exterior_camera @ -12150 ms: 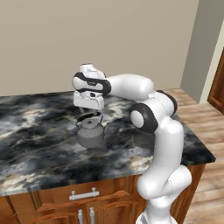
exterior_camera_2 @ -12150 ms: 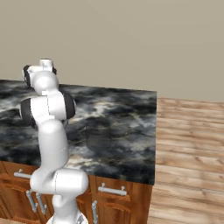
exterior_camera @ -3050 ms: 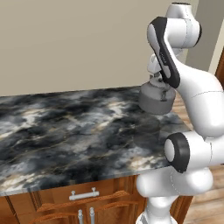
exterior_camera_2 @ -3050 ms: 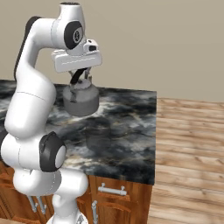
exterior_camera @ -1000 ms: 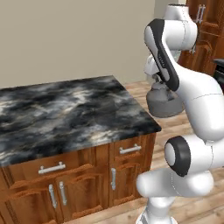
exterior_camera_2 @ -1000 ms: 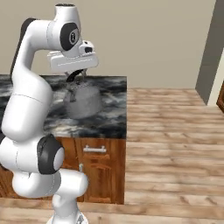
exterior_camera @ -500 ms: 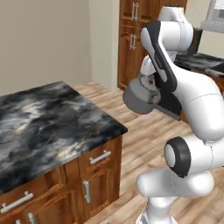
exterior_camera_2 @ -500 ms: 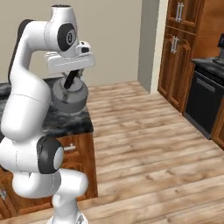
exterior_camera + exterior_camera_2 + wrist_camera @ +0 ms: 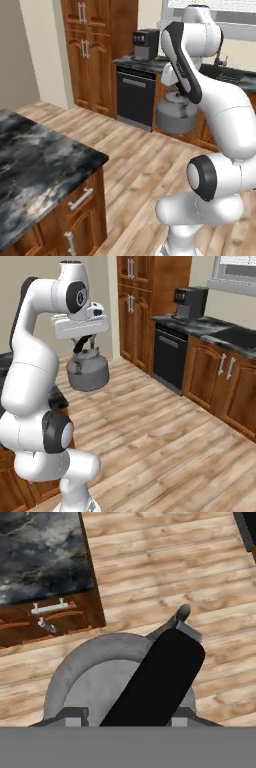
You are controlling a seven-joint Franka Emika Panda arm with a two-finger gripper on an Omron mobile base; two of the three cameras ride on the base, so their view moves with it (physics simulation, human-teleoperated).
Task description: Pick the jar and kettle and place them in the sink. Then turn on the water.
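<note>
Carrying the kettle [image 9: 88,371] across the kitchen, hung by its arched black handle from the gripper [image 9: 85,344] — jaws closed on that handle, body dangling below over the wooden floor [image 9: 165,421], clear of the marble island [image 9: 35,170]. Best kept upright and steady while the base drives; no quick swings, since a hanging load can pendulum. Heading toward the counter with the sink [image 9: 239,335] at the far right, beyond the coffee machine [image 9: 189,302]. Hanging level, lid up, main axis vertical. In the hand view, spout [image 9: 180,614] pointing up and right, handle [image 9: 160,679] running diagonally along the same line
</note>
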